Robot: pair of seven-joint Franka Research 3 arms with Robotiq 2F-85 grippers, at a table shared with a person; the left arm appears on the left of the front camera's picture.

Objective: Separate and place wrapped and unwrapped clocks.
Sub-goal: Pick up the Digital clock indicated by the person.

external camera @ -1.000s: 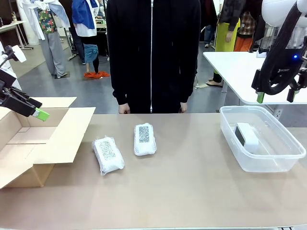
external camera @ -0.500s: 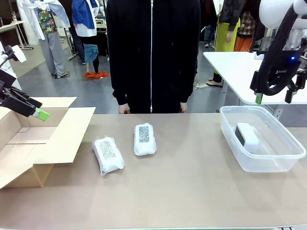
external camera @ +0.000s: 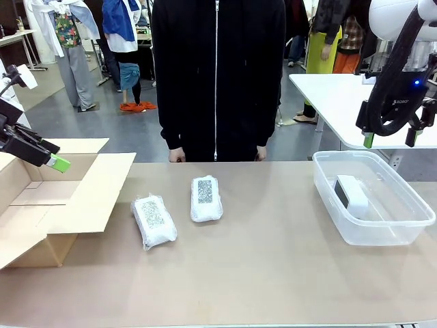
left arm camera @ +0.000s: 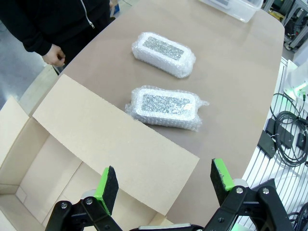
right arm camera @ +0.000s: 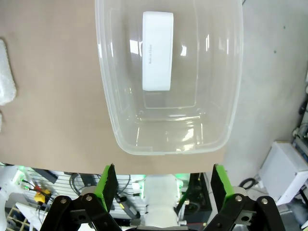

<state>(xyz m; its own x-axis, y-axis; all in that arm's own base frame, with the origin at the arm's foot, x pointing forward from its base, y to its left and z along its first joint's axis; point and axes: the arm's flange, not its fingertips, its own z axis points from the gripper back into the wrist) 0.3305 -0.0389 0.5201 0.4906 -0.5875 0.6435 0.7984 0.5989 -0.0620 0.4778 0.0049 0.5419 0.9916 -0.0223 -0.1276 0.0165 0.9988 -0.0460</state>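
White bare clock [right arm camera: 157, 50] shows faint print [right arm camera: 150, 54] in right wrist view

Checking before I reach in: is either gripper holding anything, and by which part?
Nothing is held: left gripper open over the cardboard box, right gripper open above the clear tub.

Tally, table [external camera: 273, 273]:
- Wrapped clocks: two, left clock [external camera: 154, 220] and right clock [external camera: 205, 198].
- Bare clock [external camera: 351, 195]: one.
- Tub [external camera: 374, 239]: one.
- Box [external camera: 82, 198]: one.
- Tools: two, left tool [left arm camera: 163, 175] and right tool [external camera: 390, 139].
- Person [external camera: 217, 75]: one.
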